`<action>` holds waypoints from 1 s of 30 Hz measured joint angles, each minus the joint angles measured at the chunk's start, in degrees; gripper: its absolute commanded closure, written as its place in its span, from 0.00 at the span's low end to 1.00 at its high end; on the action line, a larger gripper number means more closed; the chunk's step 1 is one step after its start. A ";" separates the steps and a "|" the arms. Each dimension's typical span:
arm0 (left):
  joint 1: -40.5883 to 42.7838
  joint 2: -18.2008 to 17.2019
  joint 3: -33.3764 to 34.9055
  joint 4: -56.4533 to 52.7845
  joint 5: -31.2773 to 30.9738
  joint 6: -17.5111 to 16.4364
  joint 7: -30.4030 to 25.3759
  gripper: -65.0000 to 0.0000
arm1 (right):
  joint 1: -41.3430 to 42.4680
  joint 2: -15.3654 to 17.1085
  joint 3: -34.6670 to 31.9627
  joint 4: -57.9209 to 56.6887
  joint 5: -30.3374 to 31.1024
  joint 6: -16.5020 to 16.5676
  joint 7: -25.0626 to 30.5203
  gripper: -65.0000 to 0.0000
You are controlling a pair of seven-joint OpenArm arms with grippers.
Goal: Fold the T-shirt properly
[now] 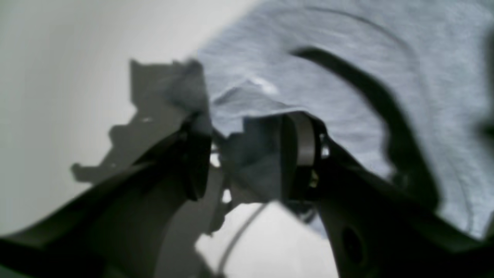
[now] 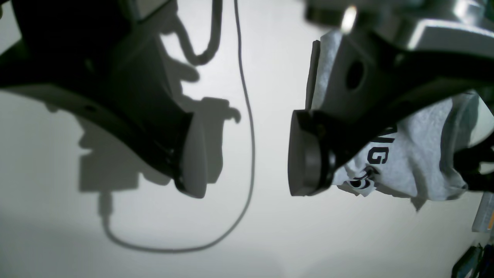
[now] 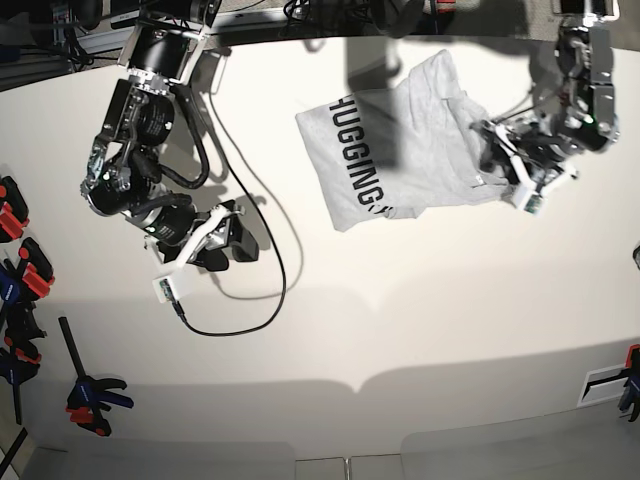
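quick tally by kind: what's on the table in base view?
T-shirt: 1
Robot hands: 2, left hand and right hand
Black cable: 1
Clamps at the left edge: blurred and partly cut off, no count
Total countable: 4

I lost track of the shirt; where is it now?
In the base view the T-shirt lies at the table's upper middle, slightly right of centre, bunched, its right edge in the left claw, well away from the right claw.
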 measured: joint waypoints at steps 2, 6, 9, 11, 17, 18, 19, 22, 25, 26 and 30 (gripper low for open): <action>0.02 -1.57 0.00 0.00 1.11 3.10 -1.57 0.59 | 0.00 0.00 0.00 0.00 0.00 0.00 -0.02 0.50; 0.00 -3.48 0.00 0.04 8.85 9.31 -1.42 0.59 | -0.02 0.02 0.00 0.00 3.87 0.00 -0.74 0.50; 0.00 -3.98 0.00 0.04 10.47 12.13 -0.83 0.59 | 0.00 0.00 -0.11 0.00 7.30 0.02 -2.10 0.50; 0.00 -3.93 0.00 0.07 9.51 13.20 -0.76 0.59 | -0.02 0.04 -1.01 0.00 9.84 0.04 -2.89 0.50; 0.31 0.35 0.00 6.91 5.29 13.57 1.51 0.59 | -0.02 0.17 -11.45 0.00 11.72 0.74 -1.88 0.50; 0.76 1.62 0.00 9.29 4.96 13.53 2.34 0.59 | 0.00 0.17 -13.64 0.00 11.74 0.76 -0.92 0.50; 1.53 2.78 0.00 11.82 4.15 13.42 3.34 0.59 | -0.02 0.15 -15.76 0.00 11.61 0.87 0.59 0.50; 5.60 5.44 0.02 18.99 3.76 13.35 5.44 0.59 | 0.00 0.35 -21.05 0.07 10.56 0.92 4.81 0.50; 10.97 7.15 -0.13 23.71 2.38 12.07 4.68 0.59 | 0.57 0.37 -26.10 -0.11 5.99 0.02 7.17 0.50; 12.57 7.69 -0.07 24.13 0.55 11.50 4.00 0.59 | 0.98 0.35 -27.76 -0.39 4.09 -0.52 7.82 0.50; 19.93 11.28 -0.09 24.04 -4.70 8.22 2.64 0.59 | 4.20 -0.17 -32.94 -3.80 0.22 -5.11 9.94 0.51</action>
